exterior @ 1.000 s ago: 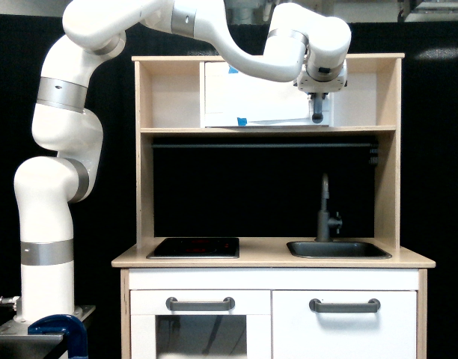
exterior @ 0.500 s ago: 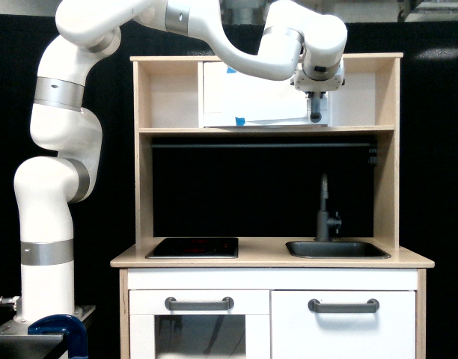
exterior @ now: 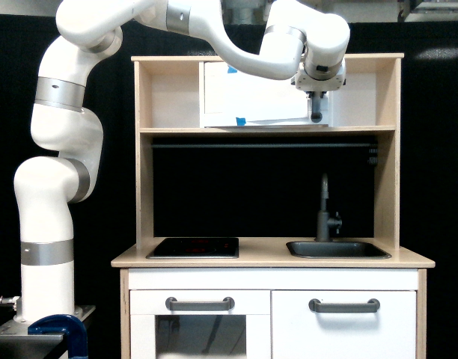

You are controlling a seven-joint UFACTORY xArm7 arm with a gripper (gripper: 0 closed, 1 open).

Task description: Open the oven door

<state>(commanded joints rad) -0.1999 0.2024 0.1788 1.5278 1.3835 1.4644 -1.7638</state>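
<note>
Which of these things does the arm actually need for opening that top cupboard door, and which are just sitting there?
Needed:
- oven door, the white panel on the top shelf
- its upright grey handle
- the arm's fingers, at that handle

Just there:
- stove top
- sink
- tap
- the two lower doors' handles

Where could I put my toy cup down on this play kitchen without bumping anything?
The bare strip of wooden counter between the black hob and the sink is free. So is the open shelf cubby on the exterior view's left of the oven door. The one on the right is crowded by the gripper at the door's handle.
</note>
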